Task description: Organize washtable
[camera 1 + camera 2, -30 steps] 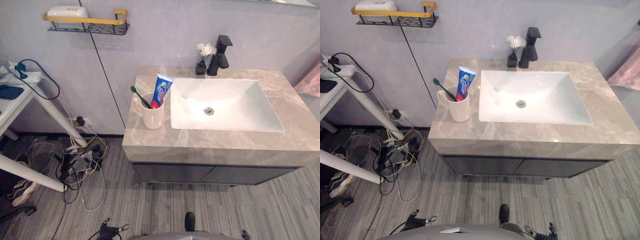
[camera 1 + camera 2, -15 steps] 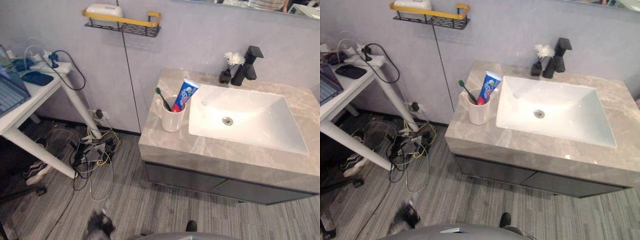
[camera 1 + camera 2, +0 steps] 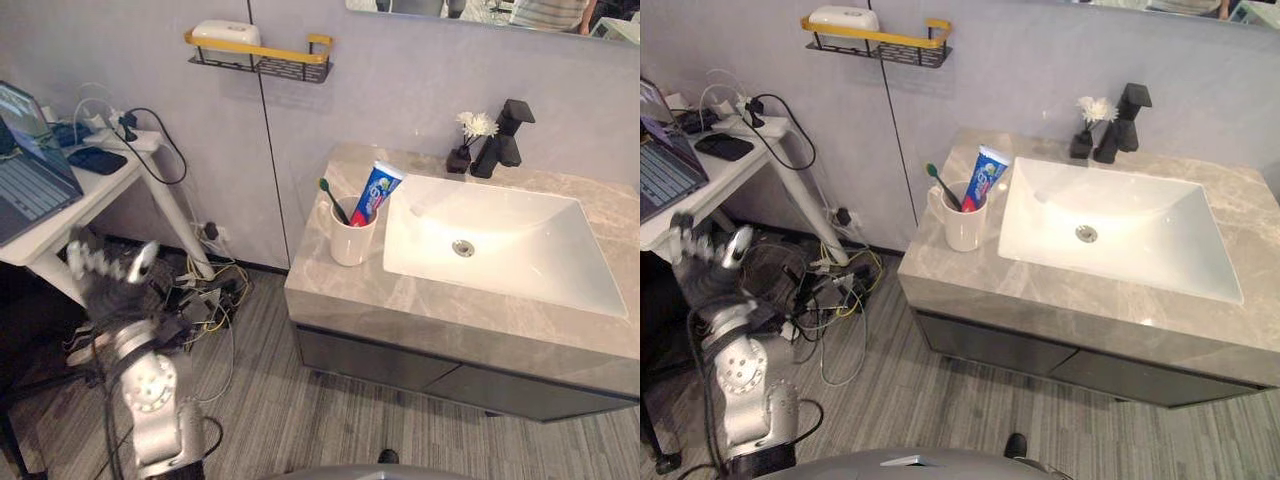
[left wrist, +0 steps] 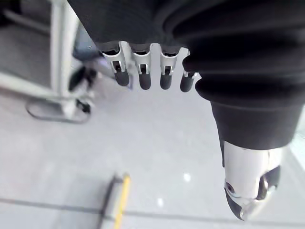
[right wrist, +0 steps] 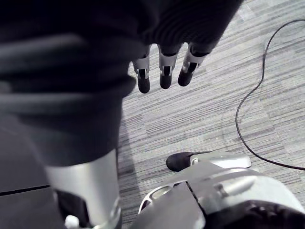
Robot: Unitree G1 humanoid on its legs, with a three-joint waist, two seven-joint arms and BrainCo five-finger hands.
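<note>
While both hands are empty, the washtable (image 3: 400,300) looks tidy already.
Its toothbrush (image 3: 331,197) and toothpaste (image 3: 376,192) stand in the cup (image 3: 352,235) beside the sink (image 3: 520,230); left hand (image 4: 142,71), raised well apart, and right hand (image 5: 165,71), over the floor (image 5: 190,114), show loose, straight fingers. Little seems left.

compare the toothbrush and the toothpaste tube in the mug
The toothbrush is thin, with a green head; the toothpaste tube is broad and mostly blue. The toothbrush leans away from the sink; the toothpaste tube leans towards it. Both stand in the white mug.
</note>
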